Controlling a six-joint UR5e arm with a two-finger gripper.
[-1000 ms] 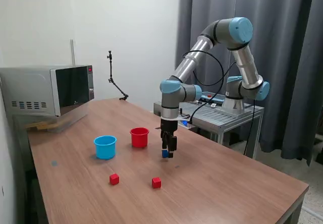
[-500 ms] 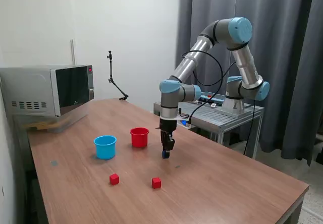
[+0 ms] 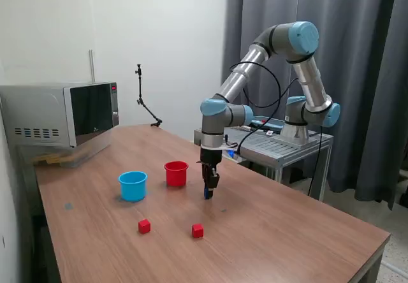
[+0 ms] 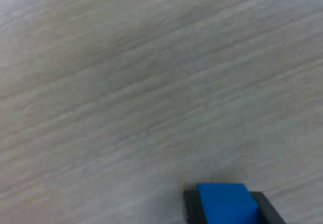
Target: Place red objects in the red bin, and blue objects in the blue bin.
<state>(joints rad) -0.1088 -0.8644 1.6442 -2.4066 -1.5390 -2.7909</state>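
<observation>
On the wooden table [image 3: 287,232], the round light-blue plastic cup [image 3: 132,185] stands just to the exterior view's left of the round red plastic cup [image 3: 176,173], two small red cubes [image 3: 145,226] [image 3: 197,231] lie apart nearer the camera, and a microwave oven [image 3: 60,113] sits at the far left.

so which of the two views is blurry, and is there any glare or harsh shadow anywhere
Wrist view: soft and smeared, table grain streaky; only the blue cube between the dark fingers reads clearly. Exterior view: fairly sharp, even lighting, faint shadows under the cups, no strong glare; microwave door reflects mildly.
</observation>
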